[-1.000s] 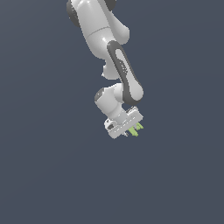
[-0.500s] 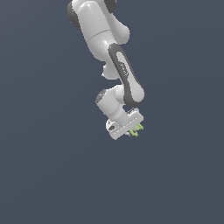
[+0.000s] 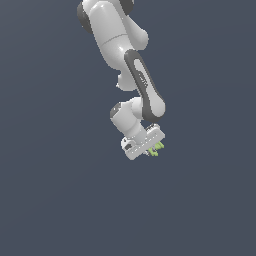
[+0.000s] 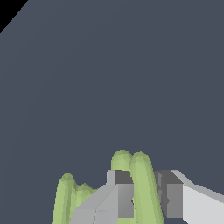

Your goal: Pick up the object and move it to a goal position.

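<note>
The object (image 3: 156, 149) is a small light-green piece of parallel bars. It sticks out from under my white gripper (image 3: 155, 148) in the exterior view, near the middle of the picture. In the wrist view the green bars (image 4: 141, 183) sit between my two grey fingers (image 4: 120, 194), which are closed against one bar; another green bar (image 4: 65, 199) stands off to the side. The gripper is shut on the object and holds it above the dark grey surface.
The white arm (image 3: 142, 85) reaches down from the top of the exterior view. A plain dark grey surface (image 3: 60, 190) fills the rest of both views. No goal marker shows.
The gripper with the object has shifted slightly toward the exterior view's right and a little down. The grip is unchanged.
</note>
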You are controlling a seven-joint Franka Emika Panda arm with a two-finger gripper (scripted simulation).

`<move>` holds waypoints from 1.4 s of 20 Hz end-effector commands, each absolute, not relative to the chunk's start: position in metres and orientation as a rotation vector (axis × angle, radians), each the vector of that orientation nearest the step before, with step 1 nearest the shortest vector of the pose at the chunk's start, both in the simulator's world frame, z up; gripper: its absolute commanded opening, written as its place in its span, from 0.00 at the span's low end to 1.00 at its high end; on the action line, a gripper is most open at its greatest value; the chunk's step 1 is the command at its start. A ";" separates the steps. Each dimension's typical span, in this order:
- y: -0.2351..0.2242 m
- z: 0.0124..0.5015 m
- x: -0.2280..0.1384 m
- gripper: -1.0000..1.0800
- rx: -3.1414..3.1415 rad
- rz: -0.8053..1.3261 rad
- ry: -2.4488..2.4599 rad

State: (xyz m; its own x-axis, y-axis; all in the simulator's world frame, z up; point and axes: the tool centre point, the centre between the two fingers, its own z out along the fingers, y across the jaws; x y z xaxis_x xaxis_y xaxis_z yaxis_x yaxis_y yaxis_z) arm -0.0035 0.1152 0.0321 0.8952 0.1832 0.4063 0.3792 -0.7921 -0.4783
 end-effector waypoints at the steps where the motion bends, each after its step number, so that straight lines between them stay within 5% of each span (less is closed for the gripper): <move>1: 0.118 0.034 0.001 0.00 -2.489 -0.460 -0.405; 28: 0.203 0.092 0.137 0.00 -2.492 -0.460 -0.409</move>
State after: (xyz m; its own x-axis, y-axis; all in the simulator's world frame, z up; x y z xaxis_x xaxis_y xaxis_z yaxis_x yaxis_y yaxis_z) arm 0.1303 0.1994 0.0896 0.8939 0.1874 0.4071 0.3826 -0.7920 -0.4757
